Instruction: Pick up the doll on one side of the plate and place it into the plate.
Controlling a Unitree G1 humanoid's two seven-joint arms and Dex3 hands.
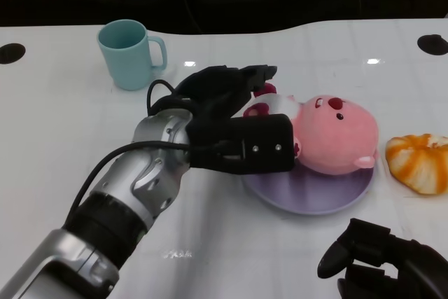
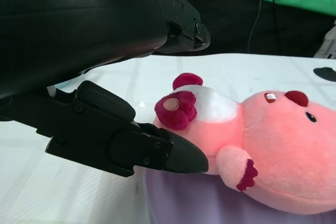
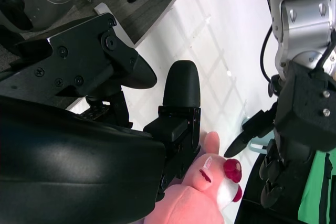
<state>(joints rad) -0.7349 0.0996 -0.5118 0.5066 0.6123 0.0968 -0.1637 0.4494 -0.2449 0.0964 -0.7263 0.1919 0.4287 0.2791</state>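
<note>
No readable text.
I can read no words, labels, brands or numbers on anything in my three views.

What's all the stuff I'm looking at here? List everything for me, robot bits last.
doll: one, pink plush with dark red paws, lying on its side on the plate.
plate: one, lilac, middle of the table, under the doll.
mug: one, pale teal, far left part of the table, standing upright.
orange-and-white object: one, on the table right of the plate; it looks like a peeled-orange toy.
table: one, white.
left hand: one, black on a silver forearm, fingers around the doll's lower body.
right hand: one, black, low at the near right, holding nothing, fingers apart.
</note>
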